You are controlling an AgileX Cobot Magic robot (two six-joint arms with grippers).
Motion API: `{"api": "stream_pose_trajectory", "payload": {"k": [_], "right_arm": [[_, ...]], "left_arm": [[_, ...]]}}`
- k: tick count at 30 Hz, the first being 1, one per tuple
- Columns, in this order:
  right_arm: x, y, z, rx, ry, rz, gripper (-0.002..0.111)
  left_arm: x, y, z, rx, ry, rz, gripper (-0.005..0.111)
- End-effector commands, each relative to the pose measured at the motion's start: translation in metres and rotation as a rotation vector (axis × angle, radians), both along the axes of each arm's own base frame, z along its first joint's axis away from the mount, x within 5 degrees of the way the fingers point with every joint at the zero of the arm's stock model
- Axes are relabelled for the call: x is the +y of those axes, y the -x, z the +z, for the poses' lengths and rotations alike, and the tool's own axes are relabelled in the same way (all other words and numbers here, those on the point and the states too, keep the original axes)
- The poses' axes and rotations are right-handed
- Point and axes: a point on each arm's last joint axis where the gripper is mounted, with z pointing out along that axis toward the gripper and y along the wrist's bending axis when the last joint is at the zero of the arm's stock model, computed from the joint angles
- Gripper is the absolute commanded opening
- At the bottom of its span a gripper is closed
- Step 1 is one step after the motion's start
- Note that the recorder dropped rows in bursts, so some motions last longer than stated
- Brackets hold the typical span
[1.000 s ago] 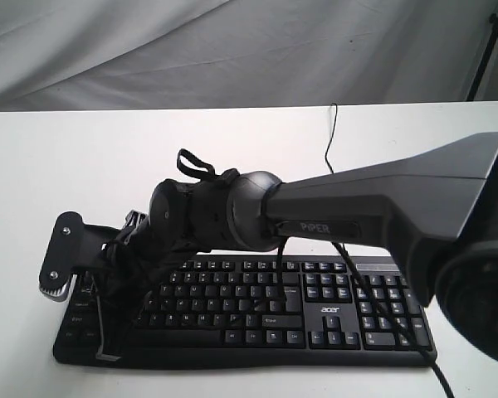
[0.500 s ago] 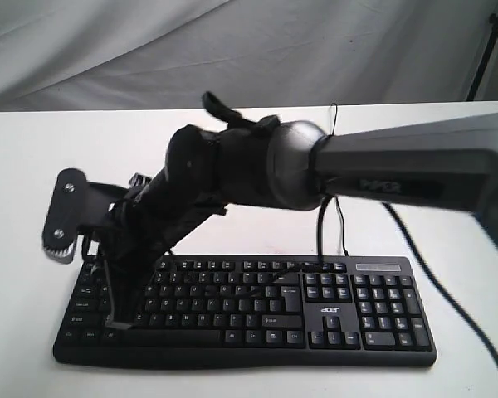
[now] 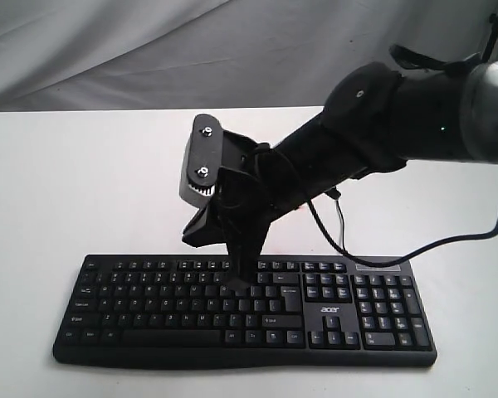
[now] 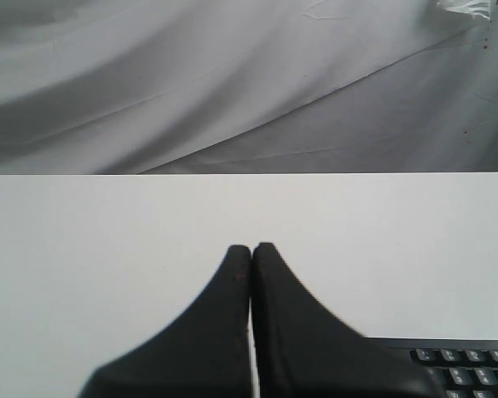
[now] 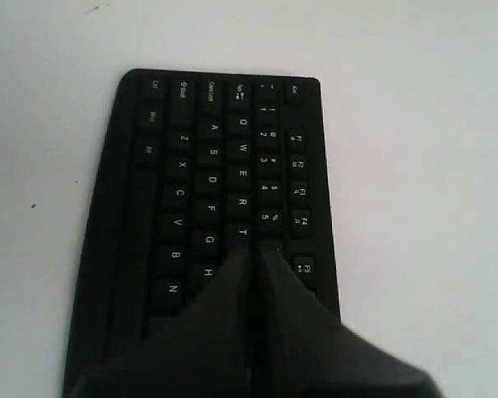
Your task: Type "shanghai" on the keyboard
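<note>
Now | right fingers point(image 5: 224, 315) together, tip at keyboard point(image 3: 149, 315) middle | left fingers point(image 4: 220, 332) together over white table point(image 3: 66, 182)

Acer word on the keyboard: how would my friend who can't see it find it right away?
A wide black keyboard lies on the white table. Toward the end with the number pad, the acer logo sits between the letter keys and that pad, just above the arrow keys. It is a white word printed on bare plastic, not on a key like its neighbours.

place: robot lab bench | evidence — white tabletop point(image 3: 83, 182); draped grey cloth backdrop point(image 3: 149, 50); black stand leg point(image 3: 490, 37)
</note>
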Motion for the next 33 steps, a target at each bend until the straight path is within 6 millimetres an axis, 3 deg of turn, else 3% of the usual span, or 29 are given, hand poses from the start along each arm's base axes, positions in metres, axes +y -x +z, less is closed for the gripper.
{"api": "stream_pose_trajectory", "payload": {"k": [1,15,33], "right_arm": [[-0.006,0.003,-0.003,-0.001,-0.013,-0.007,0.000],[-0.005,-0.006,-0.054,0.056,0.049,0.000,0.000],[-0.004,-0.014,-0.081,0.004,0.098,0.058,0.000]], "left_arm": [[0.000,0.000,0.000,0.001,0.005,-0.004,0.001],[0.000,0.000,0.000,0.001,0.005,-0.004,0.001],[0.000,0.000,0.000,0.001,0.005,-0.004,0.001]]}}
